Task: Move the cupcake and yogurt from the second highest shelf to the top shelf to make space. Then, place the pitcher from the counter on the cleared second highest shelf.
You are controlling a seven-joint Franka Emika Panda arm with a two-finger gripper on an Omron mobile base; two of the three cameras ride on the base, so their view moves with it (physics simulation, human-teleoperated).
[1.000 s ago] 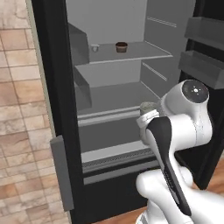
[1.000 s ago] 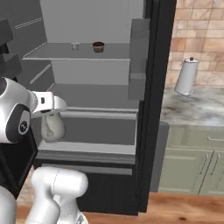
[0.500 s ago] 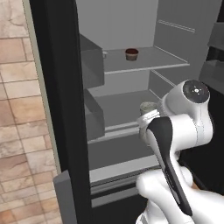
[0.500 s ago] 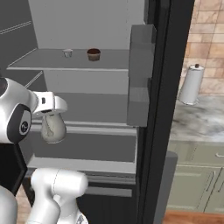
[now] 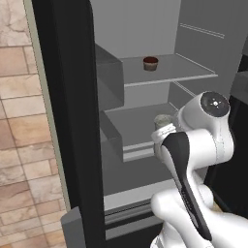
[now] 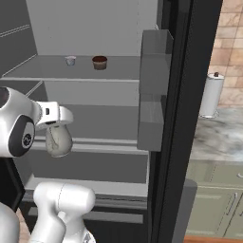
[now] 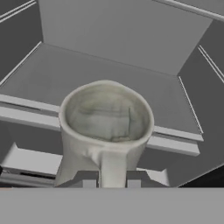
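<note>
I am gripping the pitcher (image 7: pixel 105 127) by its handle, my gripper (image 7: pixel 111 183) clamped tight on it, and I am holding it upright in front of the open fridge. The cupcake (image 6: pixel 99 62) and yogurt (image 6: pixel 70 60) are sitting side by side on the top shelf (image 6: pixel 118 69), above and beyond my gripper, and a bare shelf (image 7: pixel 109 83) is lying just ahead below the pitcher's rim.
</note>
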